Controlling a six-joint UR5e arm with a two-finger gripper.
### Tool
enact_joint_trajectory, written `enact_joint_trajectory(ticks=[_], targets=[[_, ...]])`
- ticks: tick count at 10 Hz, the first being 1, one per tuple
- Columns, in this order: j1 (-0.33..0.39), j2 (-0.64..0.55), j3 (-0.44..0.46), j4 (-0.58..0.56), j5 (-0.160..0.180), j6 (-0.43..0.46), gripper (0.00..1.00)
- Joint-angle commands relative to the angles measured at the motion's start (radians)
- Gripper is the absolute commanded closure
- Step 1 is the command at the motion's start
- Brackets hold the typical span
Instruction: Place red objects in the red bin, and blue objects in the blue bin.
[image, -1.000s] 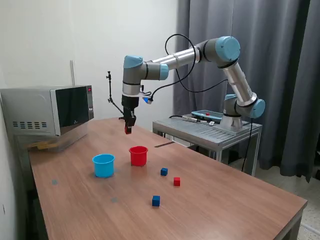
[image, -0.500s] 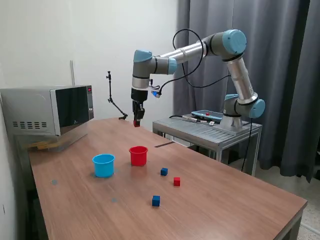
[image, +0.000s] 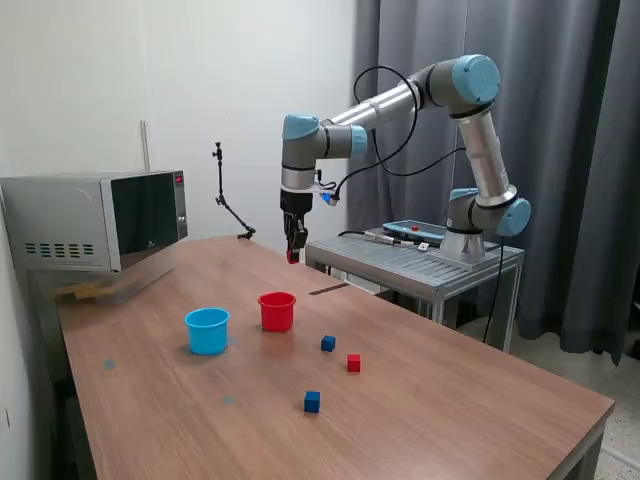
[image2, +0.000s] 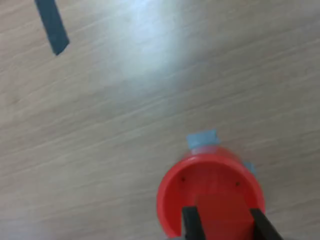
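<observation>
I have the jaws (image2: 223, 220) clamped on a red cube (image2: 221, 214), with the red bin (image2: 210, 192) directly beneath them.

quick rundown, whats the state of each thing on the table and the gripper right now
gripper: raised above the table, jaws shut on a red cube
red cup: upright, open, looks empty
blue cup: upright, open, contents not visible
far blue cube: loose on the table
near blue cube: loose on the table
second red cube: loose on the table
microwave: door closed
</observation>
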Motion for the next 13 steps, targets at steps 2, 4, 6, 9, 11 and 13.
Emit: enact_joint_trajectory(ticks=[2, 4, 6, 9, 11, 13], targets=[[0.044, 0.003, 0.055, -0.053, 0.014, 0.021, 1.0], [0.05, 0.021, 0.054, -0.065, 0.03, 0.021, 1.0], [0.067, 0.044, 0.054, -0.082, 0.03, 0.021, 1.0], [0.067, 0.078, 0.066, -0.124, 0.03, 0.021, 1.0], [0.057, 0.078, 0.068, -0.127, 0.03, 0.021, 1.0], [0.029, 0.079, 0.069, -0.133, 0.03, 0.02, 1.0]])
